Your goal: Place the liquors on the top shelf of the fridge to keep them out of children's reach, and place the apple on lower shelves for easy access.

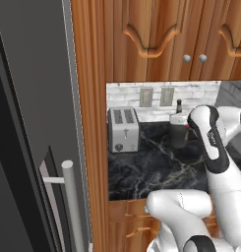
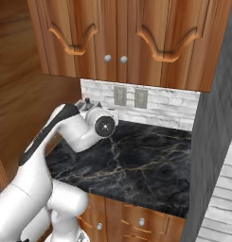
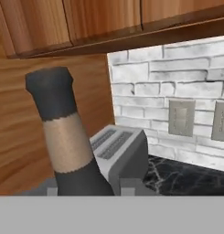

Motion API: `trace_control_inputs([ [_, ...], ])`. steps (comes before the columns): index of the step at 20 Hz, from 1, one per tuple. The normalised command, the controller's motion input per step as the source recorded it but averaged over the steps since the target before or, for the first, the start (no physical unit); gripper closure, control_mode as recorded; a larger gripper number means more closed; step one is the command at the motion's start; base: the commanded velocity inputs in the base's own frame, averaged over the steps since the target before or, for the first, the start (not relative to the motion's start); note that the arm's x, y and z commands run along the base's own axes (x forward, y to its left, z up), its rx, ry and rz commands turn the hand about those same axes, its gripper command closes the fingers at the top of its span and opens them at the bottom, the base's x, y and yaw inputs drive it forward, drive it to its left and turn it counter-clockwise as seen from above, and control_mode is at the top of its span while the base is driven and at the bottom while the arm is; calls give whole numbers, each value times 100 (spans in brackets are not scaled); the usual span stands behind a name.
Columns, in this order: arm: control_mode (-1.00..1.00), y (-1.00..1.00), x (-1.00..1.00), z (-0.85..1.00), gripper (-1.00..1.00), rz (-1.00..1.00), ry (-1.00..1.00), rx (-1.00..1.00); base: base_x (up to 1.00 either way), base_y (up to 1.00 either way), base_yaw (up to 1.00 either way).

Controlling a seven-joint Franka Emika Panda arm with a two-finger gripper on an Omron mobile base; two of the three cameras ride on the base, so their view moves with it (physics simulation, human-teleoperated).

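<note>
Dark at the cap and tan round the middle, leaning a little as a bottle [image 3: 63, 137] between the two small finger tips in the hand view. Not holding that bottle with the gripper [image 3: 89, 188], jaws open around its dark lower part. Poking its thin black neck up past the white hand in both base views. Resting on the black stone counter [image 1: 141, 167], close to the back wall of pale bricks [image 3: 177, 77]; hiding its bottom behind the hand. Sitting just behind the bottle in the hand view, and off to its left in the left base view, as a silver toaster [image 1: 123, 129] on the counter beside a wooden side panel [image 1: 92, 123]. Hanging above it all as brown wooden cupboards [image 2: 117, 33] with small round knobs. Sticking to the bricks as two grey wall sockets [image 2: 130, 97]. Standing at the far left of the left base view as the tall dark grey fridge [image 1: 28, 98] with its long silver handle [image 1: 70, 206], well apart from the bottle.
</note>
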Motion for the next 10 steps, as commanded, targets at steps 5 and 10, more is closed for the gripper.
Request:
trace_control_inputs([
  [5, -100, -6, -68, 73, 100, -25, 5, -3, 0, 0, 0],
  [10, -100, -16, -59, 48, 100, -14, 10, -2, 0, 0, 0],
])
